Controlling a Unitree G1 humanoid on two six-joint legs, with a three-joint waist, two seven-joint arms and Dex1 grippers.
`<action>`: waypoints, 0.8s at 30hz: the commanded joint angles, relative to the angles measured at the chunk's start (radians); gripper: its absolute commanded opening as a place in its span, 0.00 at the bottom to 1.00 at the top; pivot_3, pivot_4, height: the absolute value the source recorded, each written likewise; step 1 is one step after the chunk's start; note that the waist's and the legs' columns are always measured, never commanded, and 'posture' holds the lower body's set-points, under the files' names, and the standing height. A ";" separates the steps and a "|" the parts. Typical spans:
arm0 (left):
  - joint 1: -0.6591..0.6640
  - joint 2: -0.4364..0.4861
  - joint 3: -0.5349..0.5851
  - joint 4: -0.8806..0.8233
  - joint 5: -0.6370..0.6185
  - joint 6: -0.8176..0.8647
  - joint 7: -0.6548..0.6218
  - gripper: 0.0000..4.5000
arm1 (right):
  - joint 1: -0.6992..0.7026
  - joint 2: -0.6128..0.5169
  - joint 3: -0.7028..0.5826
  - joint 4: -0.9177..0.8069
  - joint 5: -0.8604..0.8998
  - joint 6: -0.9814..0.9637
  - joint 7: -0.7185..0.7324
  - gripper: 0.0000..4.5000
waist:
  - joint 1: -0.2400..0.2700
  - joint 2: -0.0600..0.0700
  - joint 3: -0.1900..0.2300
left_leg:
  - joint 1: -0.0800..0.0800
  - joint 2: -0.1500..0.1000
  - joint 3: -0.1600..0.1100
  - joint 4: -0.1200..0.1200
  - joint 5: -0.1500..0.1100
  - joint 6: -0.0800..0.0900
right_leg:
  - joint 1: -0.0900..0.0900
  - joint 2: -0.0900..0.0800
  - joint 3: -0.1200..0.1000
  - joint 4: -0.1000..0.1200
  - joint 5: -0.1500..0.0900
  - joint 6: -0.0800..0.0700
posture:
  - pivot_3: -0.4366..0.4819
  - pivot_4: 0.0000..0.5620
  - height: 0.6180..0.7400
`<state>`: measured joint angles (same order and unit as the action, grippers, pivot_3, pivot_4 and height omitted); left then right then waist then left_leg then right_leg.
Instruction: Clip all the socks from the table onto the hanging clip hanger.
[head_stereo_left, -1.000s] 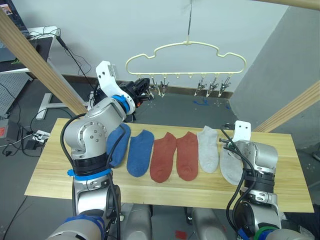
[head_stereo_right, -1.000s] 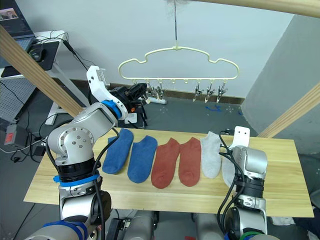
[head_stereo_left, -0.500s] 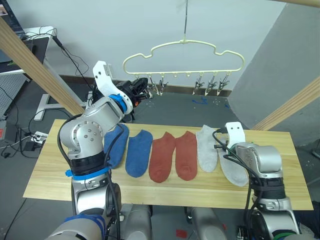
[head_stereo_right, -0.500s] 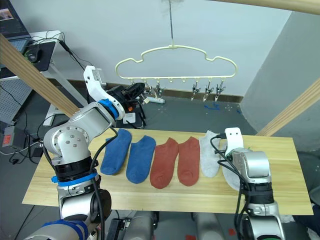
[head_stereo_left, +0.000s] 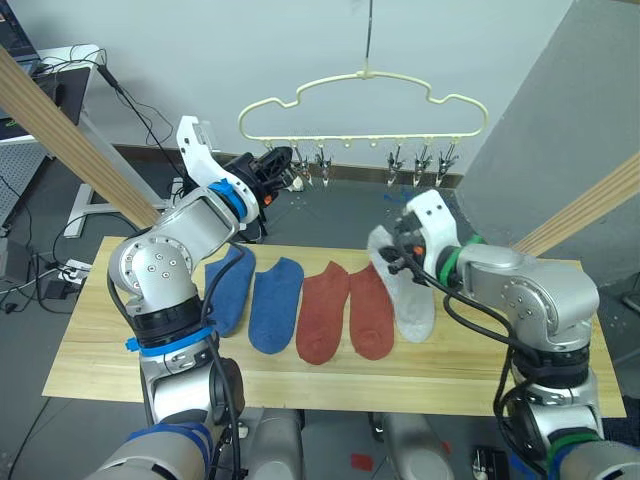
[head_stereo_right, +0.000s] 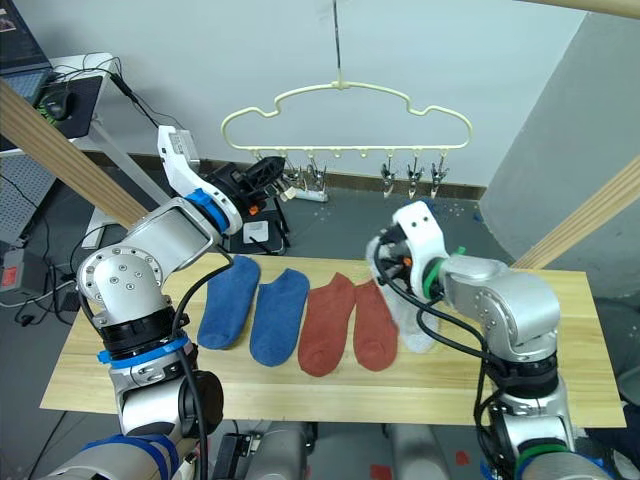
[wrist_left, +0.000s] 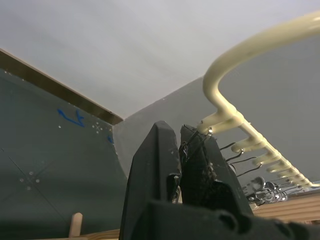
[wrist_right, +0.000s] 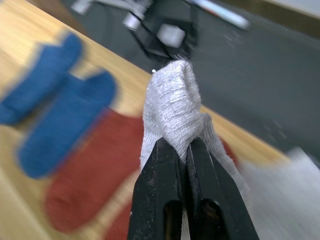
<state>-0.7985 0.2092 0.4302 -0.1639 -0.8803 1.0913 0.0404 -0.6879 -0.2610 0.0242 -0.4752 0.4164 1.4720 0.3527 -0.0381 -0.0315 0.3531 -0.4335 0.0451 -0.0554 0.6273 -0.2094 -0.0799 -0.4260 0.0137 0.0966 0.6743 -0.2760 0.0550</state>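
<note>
Grey ribbed fabric, folded to a rounded peak, sits pinched between your right gripper (wrist_right: 181, 150)'s closed fingers, the light grey sock (head_stereo_left: 383, 252) hanging below it over the table (head_stereo_left: 90, 350), while your left gripper (wrist_left: 181, 150) squeezes a clip (wrist_left: 192, 145) on the pale-yellow clip hanger (head_stereo_left: 362, 90).

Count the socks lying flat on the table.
5: two blue socks, two rust-red socks, one grey sock. The sixth grey sock is lifted in the right pincer.
</note>
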 joint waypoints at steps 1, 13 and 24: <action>-0.004 0.011 0.004 -0.022 -0.026 0.013 0.015 0.02 | -0.037 0.051 0.016 -0.016 0.026 -0.005 -0.007 0.01 | 0.002 0.000 0.000 | 0.000 0.000 0.000 0.000 0.000 0.000 | 0.000 0.000 0.000 0.000 0.000 0.000 | 0.49 0.65 1.00; -0.009 -0.011 0.057 0.006 -0.144 0.017 0.103 0.02 | -0.114 0.169 0.101 0.115 0.006 -0.134 -0.018 0.01 | 0.003 0.000 0.000 | 0.000 0.000 0.000 0.000 0.000 -0.001 | -0.001 0.000 -0.001 0.000 0.000 0.000 | 0.50 0.64 1.00; 0.010 0.004 0.044 0.011 -0.222 0.029 0.142 0.02 | -0.180 0.214 0.130 0.224 0.003 -0.229 -0.017 0.01 | 0.005 0.000 0.000 | -0.001 0.000 0.000 0.000 0.000 -0.001 | -0.001 0.000 -0.001 0.000 0.001 -0.002 | 0.51 0.64 1.00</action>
<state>-0.7958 0.2005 0.4740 -0.1453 -1.0818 1.1224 0.1758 -0.8490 -0.0568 0.1498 -0.2357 0.4138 1.2706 0.3273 -0.0330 -0.0316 0.3532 -0.4340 0.0452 -0.0558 0.6274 -0.2095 -0.0807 -0.4268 0.0132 0.0959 0.6745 -0.2735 0.0508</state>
